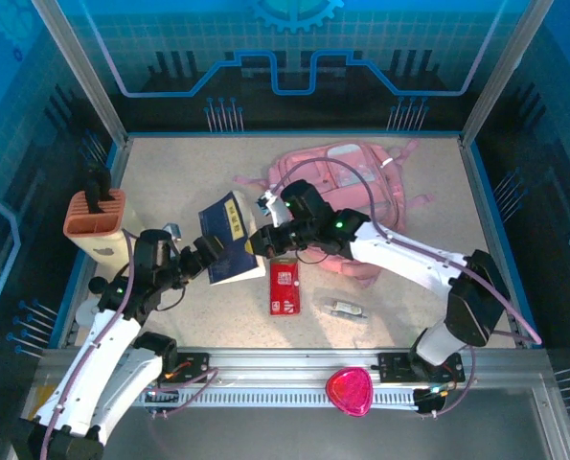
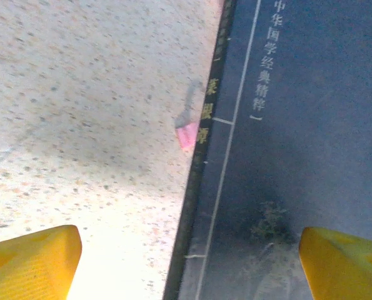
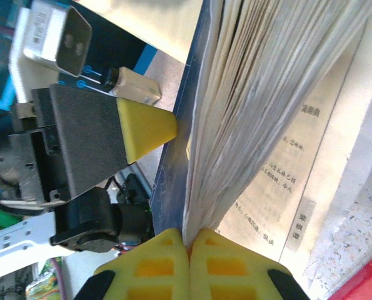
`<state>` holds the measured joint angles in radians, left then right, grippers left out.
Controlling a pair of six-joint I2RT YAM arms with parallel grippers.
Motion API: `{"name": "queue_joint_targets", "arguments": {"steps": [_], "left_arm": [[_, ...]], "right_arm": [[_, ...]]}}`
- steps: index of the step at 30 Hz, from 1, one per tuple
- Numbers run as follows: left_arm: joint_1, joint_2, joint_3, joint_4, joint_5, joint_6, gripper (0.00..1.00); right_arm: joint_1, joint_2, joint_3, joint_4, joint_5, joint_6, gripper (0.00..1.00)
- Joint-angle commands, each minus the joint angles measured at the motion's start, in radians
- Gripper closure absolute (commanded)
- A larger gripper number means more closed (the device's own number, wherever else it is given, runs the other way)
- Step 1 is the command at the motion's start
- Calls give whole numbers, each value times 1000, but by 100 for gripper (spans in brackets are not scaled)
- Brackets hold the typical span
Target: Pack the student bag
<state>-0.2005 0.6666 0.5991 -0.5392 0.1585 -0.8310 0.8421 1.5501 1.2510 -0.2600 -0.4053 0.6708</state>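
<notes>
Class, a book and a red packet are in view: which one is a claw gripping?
The blue book, pinched at its pages by the shut right claw. The red packet lies flat, untouched.

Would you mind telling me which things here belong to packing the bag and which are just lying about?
Job in hand: student bag; blue book, pinched by the right gripper.
Lying about, untouched: red packet; orange pen holder; small clear packet; pink heart-shaped thing.
</notes>
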Motion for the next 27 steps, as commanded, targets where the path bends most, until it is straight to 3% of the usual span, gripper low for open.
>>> {"name": "queue_joint_targets", "arguments": {"steps": [1,5,9,18,22,27], "left_arm": [[12,-7,-28,129,136,-67,9],[9,10,-99,367,259,-159,10],[2,6,-113,458,299,-202,17],[-43,-2,-118,556,301,-252,45],[-56,2,-109,564,286,-249,65],[-71,15,-93,584,278,-247,82]], "right_arm": [[-48,-71,-49,113,-136,31,100],[-80,-104,-72,142,-194,39,100],[-112,-96,-95,179,-226,67,100],[-161,-68,-139,249,-260,101,100],[-182,-77,-148,242,-260,89,100],[-197,-91,-155,230,-283,86,91]]}}
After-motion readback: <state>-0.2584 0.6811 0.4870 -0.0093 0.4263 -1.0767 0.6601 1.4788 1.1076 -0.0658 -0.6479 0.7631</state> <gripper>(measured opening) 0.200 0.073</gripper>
